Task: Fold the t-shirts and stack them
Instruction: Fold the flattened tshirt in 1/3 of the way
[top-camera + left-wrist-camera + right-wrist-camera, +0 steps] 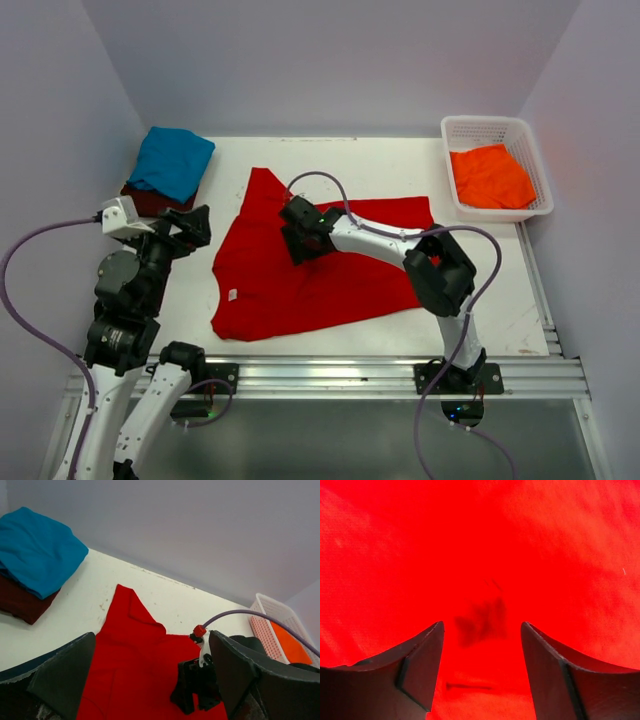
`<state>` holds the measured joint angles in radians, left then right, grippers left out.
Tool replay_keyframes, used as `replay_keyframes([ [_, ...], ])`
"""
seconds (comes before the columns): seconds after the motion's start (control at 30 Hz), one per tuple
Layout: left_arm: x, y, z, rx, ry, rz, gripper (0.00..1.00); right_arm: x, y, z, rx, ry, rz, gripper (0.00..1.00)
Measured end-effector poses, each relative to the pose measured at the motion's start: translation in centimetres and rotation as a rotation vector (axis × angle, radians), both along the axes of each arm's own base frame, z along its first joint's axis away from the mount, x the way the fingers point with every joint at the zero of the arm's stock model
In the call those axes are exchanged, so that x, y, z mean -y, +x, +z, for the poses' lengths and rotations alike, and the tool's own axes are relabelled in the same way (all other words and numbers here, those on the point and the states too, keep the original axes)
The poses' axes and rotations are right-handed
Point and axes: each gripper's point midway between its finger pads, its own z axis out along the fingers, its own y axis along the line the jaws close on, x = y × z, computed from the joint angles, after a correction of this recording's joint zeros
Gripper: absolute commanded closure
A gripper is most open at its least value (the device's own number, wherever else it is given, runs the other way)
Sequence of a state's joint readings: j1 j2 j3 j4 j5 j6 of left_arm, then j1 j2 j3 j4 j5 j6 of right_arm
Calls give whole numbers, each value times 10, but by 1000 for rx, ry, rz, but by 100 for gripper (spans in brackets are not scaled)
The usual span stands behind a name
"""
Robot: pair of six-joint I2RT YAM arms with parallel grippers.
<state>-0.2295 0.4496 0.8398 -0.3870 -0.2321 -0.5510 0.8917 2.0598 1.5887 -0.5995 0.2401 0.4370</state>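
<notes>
A bright red t-shirt (300, 275) lies spread out, partly folded, in the middle of the table. My right gripper (301, 246) is open, pointing down close above its upper middle. In the right wrist view red cloth (480, 555) fills the frame between the open fingers (422, 667). My left gripper (194, 228) is open and empty, raised beside the shirt's left edge. A folded teal blue t-shirt (172, 160) rests on a dark maroon t-shirt (147, 202) at the back left. An orange t-shirt (489, 176) lies in the basket. The left wrist view shows the red shirt (135, 655), teal shirt (35, 550) and maroon shirt (20, 602).
A white plastic lattice basket (487, 124) stands at the back right corner, also in the left wrist view (267, 622). Purple walls close in the table on three sides. A metal rail runs along the near edge (330, 372). The right arm's cable (320, 180) loops above the shirt.
</notes>
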Motion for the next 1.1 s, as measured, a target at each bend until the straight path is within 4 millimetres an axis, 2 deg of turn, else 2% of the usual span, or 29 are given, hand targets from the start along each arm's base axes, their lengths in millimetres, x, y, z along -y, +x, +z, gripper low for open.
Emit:
replay_keyframes([
  [0.1,18,9,-13,-54,26,-93,24,14,-12,8,2,8,-2,32],
  [0.13,27,12,-21,-81,33,-138,47,19,-15,15,11,17,-5,35],
  [0.2,44,17,-42,-141,39,-229,73,28,-20,34,42,43,-13,41],
  [0.23,53,18,-62,-191,46,-280,91,34,-21,50,78,64,-27,53],
  [0.27,59,16,-80,-238,48,-315,99,37,-23,57,90,73,-31,61],
  [0.3,64,15,-96,-275,50,-344,100,42,-23,69,120,94,-43,68],
  [0.33,68,11,-115,-322,45,-370,100,48,-23,80,148,109,-56,84],
  [0.4,74,0,-146,-400,30,-414,100,62,-22,95,188,132,-97,98],
  [0.5,80,-12,-177,-476,-1,-455,100,87,-16,96,208,131,-181,100],
  [0.7,90,-27,-234,-623,-85,-485,100,148,-4,59,156,45,-354,100],
  [0.8,97,-26,-252,-683,-101,-493,100,160,-1,53,148,31,-388,100],
  [0.9,107,-13,-260,-711,-91,-494,100,165,4,53,150,38,-406,100],
  [0.97,109,3,-263,-725,-75,-471,100,166,5,53,144,47,-409,100],
  [1.03,109,28,-259,-723,-60,-428,100,167,6,53,138,51,-410,100],
  [1.1,112,63,-248,-700,-58,-393,100,166,6,53,132,62,-400,97],
])
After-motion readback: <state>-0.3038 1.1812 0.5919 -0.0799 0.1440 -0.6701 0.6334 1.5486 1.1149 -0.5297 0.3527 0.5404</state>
